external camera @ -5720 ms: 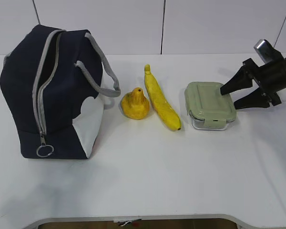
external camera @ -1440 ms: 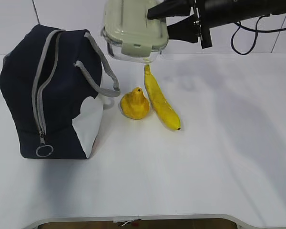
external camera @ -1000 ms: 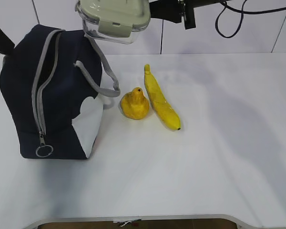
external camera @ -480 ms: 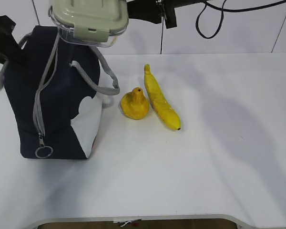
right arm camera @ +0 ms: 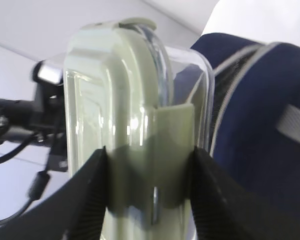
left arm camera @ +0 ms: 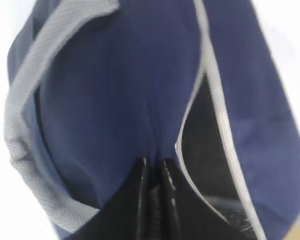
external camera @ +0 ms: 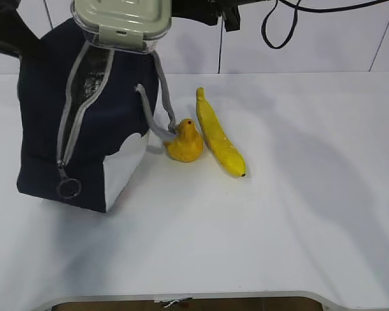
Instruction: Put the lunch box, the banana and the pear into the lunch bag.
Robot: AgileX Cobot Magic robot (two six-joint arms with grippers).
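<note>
The right arm is reaching in from the 1 o'clock corner of the exterior view, extended level across the top of the scene, with the right gripper clamped on the lunch box; in the right wrist view its two dark fingers are pressing either side of the pale green lid and clear wall. The lunch box is hanging tipped directly over the gaping zipper mouth of the lunch bag, its underside at the opening's upper edge. The left arm is entering at 10 o'clock, and the left gripper is pinching a fold of the navy fabric just beside the grey zipper tape, jaws nearly together on the cloth. The bag is standing tilted on the table, ring pull dangling at its 7 o'clock corner. The pear is sitting at the bag's 3 o'clock, touching a grey strap, and the banana is lying just beside the pear. No brand, label or writing is legible on any item.
</note>
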